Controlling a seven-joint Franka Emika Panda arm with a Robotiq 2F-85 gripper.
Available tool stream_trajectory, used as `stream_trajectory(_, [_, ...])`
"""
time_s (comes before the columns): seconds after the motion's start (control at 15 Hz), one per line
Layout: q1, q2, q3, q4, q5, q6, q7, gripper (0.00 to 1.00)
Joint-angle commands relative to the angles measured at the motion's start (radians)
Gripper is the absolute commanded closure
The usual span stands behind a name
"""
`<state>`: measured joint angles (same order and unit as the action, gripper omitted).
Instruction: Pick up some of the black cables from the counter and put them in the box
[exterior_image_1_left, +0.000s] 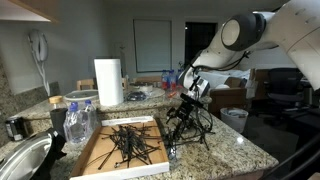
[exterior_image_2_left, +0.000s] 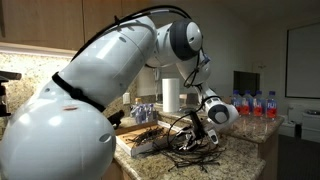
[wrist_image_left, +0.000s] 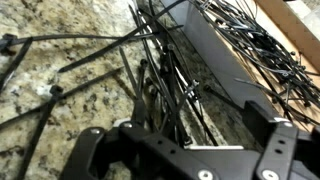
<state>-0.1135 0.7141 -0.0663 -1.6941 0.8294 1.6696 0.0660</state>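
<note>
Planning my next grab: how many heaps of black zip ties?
2 zip tie heaps: one inside the box, one on the counter beside it, under the gripper. Some strands may be hidden.

Polished speckled granite counter (exterior_image_1_left: 235, 150); tan cardboard box (exterior_image_1_left: 95, 160).

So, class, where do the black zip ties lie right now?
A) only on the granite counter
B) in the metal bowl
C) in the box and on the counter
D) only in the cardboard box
C: black zip ties fill the cardboard box, and a tangle lies on the granite counter beside it.
</note>
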Motion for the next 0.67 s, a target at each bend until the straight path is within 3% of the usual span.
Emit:
stream_trajectory(0.0, [-0.023, 0.037, 0.008, 0.056, -0.012, -0.062, 0.019, 0.08])
stream_trajectory(0.07, [-0.027, 0.043, 0.007, 0.058, -0.012, -0.077, 0.018, 0.26])
stream_trajectory(0.6, [-0.043, 0.080, -0.005, 0.068, -0.011, -0.163, 0.020, 0.80])
